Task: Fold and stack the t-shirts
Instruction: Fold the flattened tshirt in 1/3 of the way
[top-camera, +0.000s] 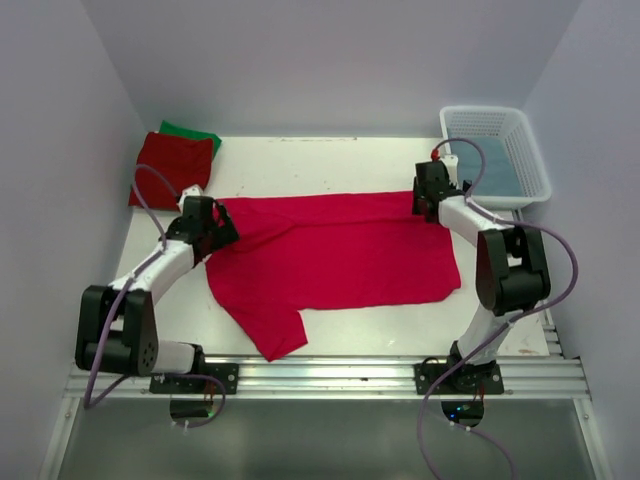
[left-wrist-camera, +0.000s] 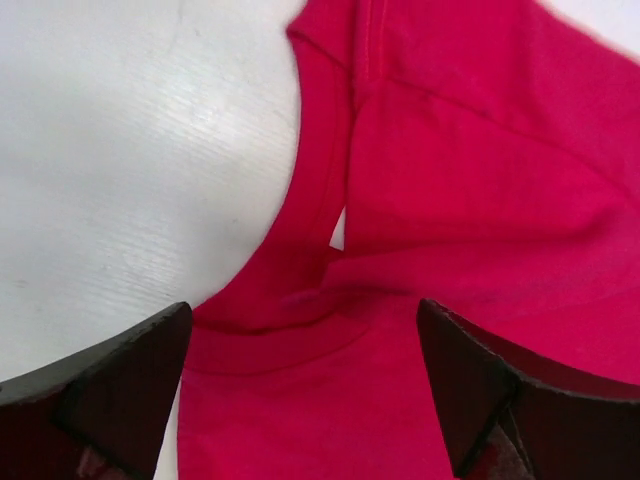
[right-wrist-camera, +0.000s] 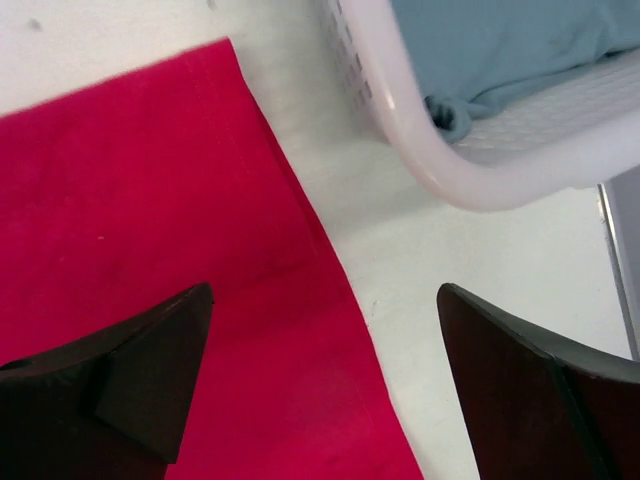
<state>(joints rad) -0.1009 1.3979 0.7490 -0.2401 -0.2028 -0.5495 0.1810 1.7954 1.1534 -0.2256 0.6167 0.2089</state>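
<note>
Dark red shirt + green shirt sit folded, stacked far left on bench. Crimson-pink shirt lies spread mid-bench, not yet folded; left end effector & right end effector both released at its far corners.

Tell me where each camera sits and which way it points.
Top external: high behind the bases, looking down at the table; left arm and right arm show whole.
Left wrist: on the left arm, looking past the open left gripper at the pink t-shirt collar.
Right wrist: on the right arm, looking past the open right gripper at that shirt's edge and the white basket.
All share the shirt.
</note>
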